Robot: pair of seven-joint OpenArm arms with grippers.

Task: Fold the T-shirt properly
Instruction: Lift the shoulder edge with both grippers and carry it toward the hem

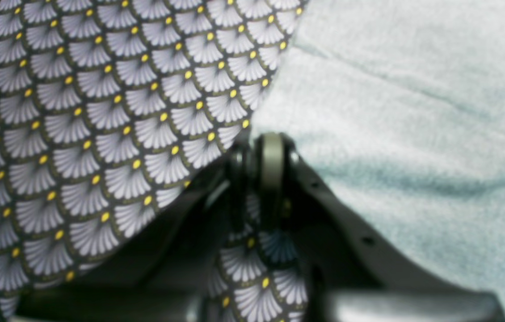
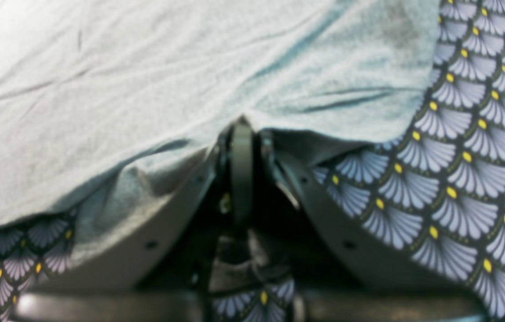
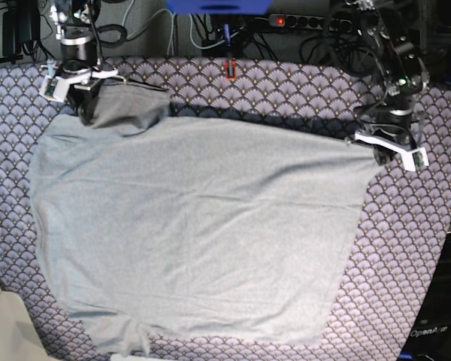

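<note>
My rig has two dark arms of black, rounded joint housings with black cables looped along them: the left arm (image 3: 395,56) and the right arm (image 3: 74,34). Each ends in a white bracket plate with small dark marks at its tips, above the left gripper (image 3: 376,153) and the right gripper (image 3: 84,113). Through the wrist cameras I see matte grey, curved fingers (image 2: 176,223) dotted with small round screw holes, with a narrow olive-grey pad (image 1: 272,163) between them.
</note>
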